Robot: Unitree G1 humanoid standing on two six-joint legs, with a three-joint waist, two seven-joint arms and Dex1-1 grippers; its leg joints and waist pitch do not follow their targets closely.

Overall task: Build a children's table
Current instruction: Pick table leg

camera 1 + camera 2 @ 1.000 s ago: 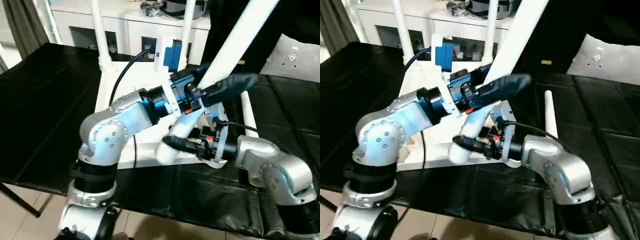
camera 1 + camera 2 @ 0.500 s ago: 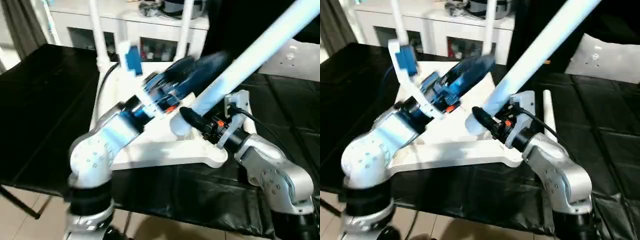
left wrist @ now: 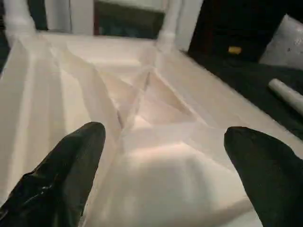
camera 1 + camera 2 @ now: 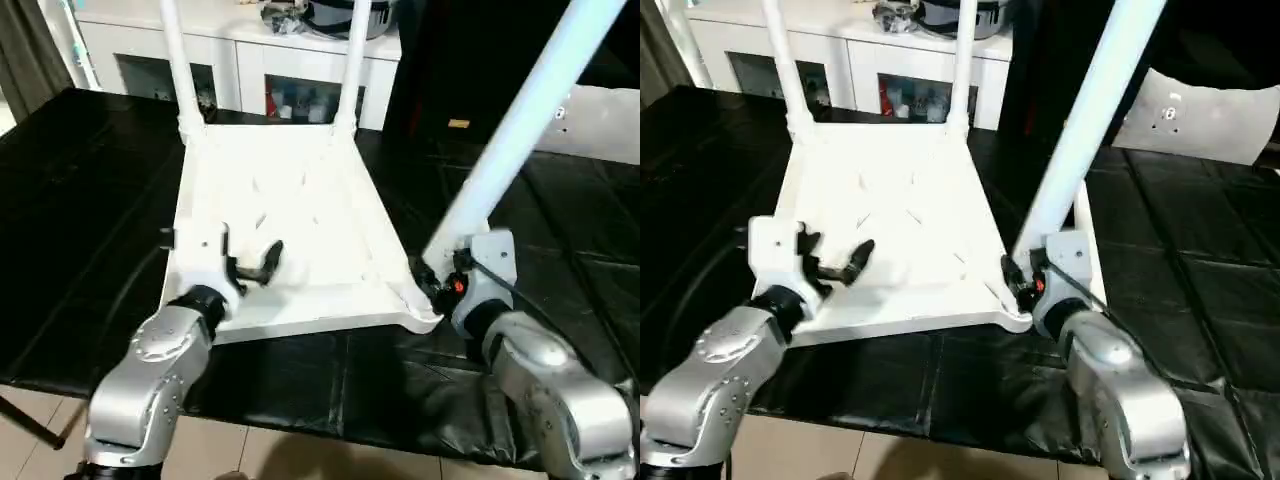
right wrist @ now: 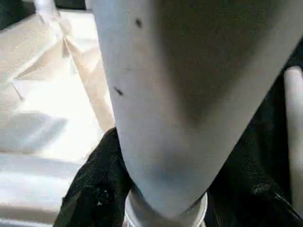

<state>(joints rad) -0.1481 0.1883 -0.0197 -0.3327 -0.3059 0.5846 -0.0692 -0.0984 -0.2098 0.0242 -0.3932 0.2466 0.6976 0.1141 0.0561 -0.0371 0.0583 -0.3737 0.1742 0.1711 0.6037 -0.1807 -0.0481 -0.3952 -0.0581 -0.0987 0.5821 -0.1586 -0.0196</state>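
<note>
The children's table top lies upside down on the black table, ribbed underside up. Two white legs stand in its far corner sockets. My right gripper is shut on a third leg, low down near its base. That leg leans up to the right, its foot at the near right corner socket. My left gripper hangs open over the near left part of the underside, its black fingers wide apart with nothing between them. A fourth leg lies loose to the right of the top.
White cabinets with glass doors stand behind the black table. A grey-white panel with small holes lies at the far right. The table's front edge runs just before my arms, with floor below.
My left arm has drawn back from the leg to the table top's near left side. My right gripper has carried the leg's foot to the near right corner, and it stands steeper.
</note>
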